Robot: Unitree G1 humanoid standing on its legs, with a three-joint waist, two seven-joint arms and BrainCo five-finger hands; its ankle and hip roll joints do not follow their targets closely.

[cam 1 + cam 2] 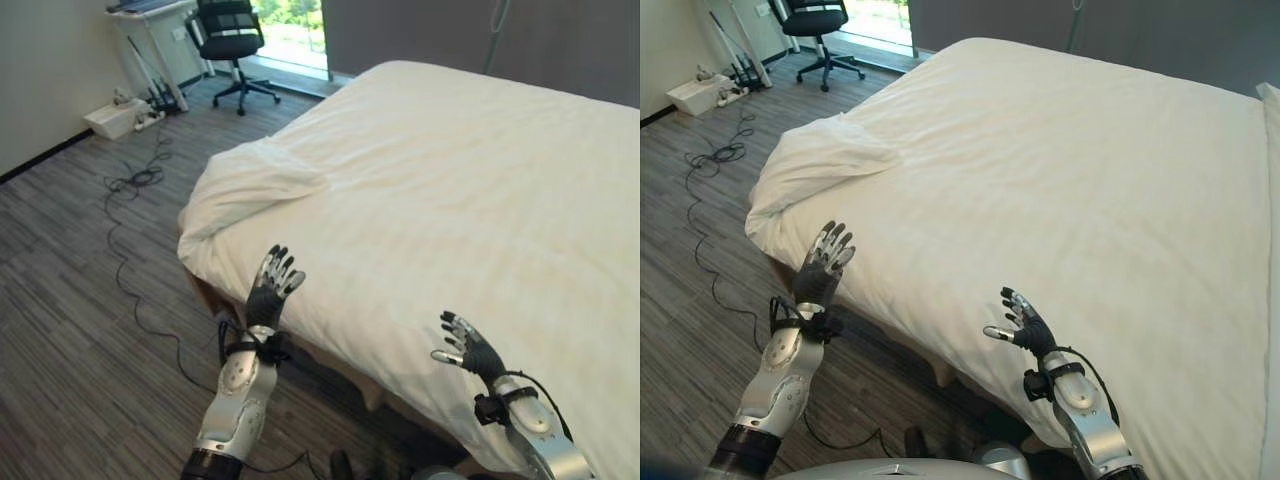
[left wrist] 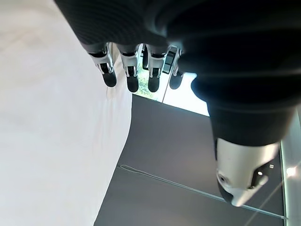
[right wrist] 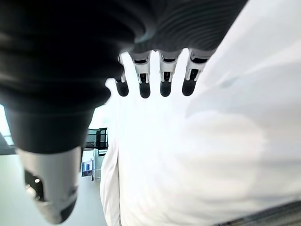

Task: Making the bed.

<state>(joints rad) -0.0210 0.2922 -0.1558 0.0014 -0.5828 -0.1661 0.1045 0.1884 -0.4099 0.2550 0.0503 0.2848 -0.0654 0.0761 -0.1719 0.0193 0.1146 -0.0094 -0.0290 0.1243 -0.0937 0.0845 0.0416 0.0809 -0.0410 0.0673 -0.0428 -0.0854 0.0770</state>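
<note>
A wide bed fills the upper right, covered by a white duvet (image 1: 450, 170) that lies mostly smooth. At the near left corner a flap of the duvet (image 1: 255, 180) is folded back on itself and bunched. My left hand (image 1: 270, 285) is raised in front of the bed's near edge, fingers straight and spread, holding nothing. My right hand (image 1: 468, 345) hovers over the duvet's near edge further right, also open and empty. In the wrist views the left hand's fingers (image 2: 131, 70) and the right hand's fingers (image 3: 162, 77) stand straight with white cloth beyond them.
Grey wood-patterned floor (image 1: 80, 300) lies left of the bed, with black cables (image 1: 135, 180) trailing across it. A black office chair (image 1: 232, 40) stands by the window at the back left, next to a white desk (image 1: 150, 15) and a white box (image 1: 115, 118).
</note>
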